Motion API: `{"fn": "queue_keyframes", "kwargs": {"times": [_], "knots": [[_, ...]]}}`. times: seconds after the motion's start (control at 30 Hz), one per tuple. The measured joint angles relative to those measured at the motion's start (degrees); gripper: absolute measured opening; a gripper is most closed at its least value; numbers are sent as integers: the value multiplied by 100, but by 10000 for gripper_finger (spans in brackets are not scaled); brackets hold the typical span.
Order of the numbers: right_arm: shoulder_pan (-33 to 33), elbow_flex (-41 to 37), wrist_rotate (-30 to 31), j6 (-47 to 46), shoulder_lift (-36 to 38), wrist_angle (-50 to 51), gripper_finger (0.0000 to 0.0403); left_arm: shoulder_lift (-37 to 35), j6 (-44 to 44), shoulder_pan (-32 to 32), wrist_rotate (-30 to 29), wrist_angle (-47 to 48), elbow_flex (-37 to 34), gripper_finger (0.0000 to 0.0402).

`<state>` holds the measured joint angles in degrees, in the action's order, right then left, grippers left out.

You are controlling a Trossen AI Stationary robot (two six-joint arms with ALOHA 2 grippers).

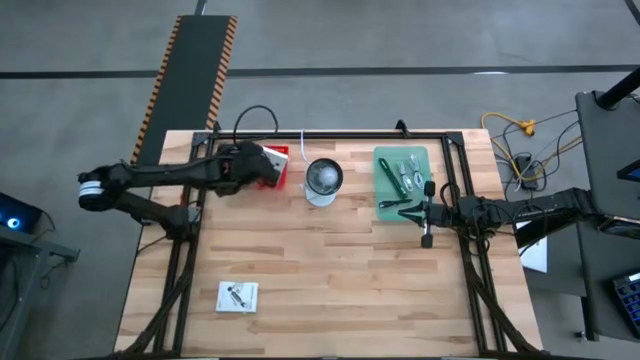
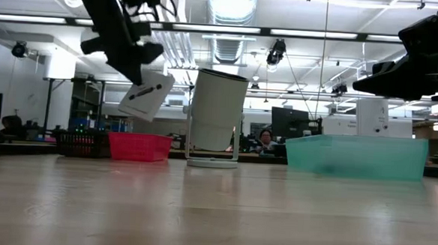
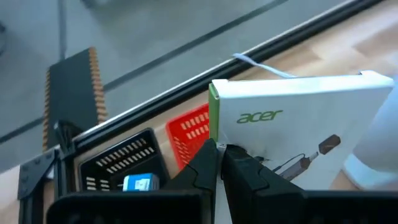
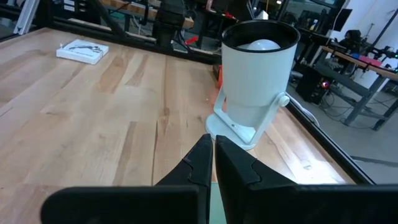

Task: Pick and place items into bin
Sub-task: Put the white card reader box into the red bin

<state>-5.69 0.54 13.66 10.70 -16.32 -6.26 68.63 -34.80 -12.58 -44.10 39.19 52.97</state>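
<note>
Your left gripper point(image 3: 221, 149) fingers pinch the white box point(image 3: 298, 134) by its edge above the red bin point(image 2: 139, 145) at upper left; it may slip. Right gripper point(image 4: 211, 146) fingers are closed, empty.

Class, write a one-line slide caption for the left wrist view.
Left gripper, jaws shut on a white Acer box, holds it above the red bin.

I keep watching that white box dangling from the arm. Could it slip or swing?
Possibly. The left gripper pinches the white box only at one edge, so it hangs tilted and might pivot. It looks stiff and light, probably cardboard, with smooth faces that may slide.
</note>
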Motion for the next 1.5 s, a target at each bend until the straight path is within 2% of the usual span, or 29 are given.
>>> {"fn": "queue_keyframes", "kwargs": {"times": [0.13,0.33,0.7,0.87,1.13,1.5], "knots": [[0,0,-1,0,-2,2,8,282,-232,-182,-239,-409,-238,1],[0,0,1,-1,-22,-1,8,525,-224,-407,-286,-901,-415,1],[0,0,-1,26,-35,3,8,515,-822,-550,-240,-1012,-733,1],[0,0,-1,22,-35,2,8,519,-832,-583,-79,-1437,-871,1],[0,0,-1,39,-37,2,8,534,-1135,-636,-105,-1670,-1240,1],[0,0,-1,37,-35,0,8,532,-1088,-710,-65,-2229,-1698,1]]}}
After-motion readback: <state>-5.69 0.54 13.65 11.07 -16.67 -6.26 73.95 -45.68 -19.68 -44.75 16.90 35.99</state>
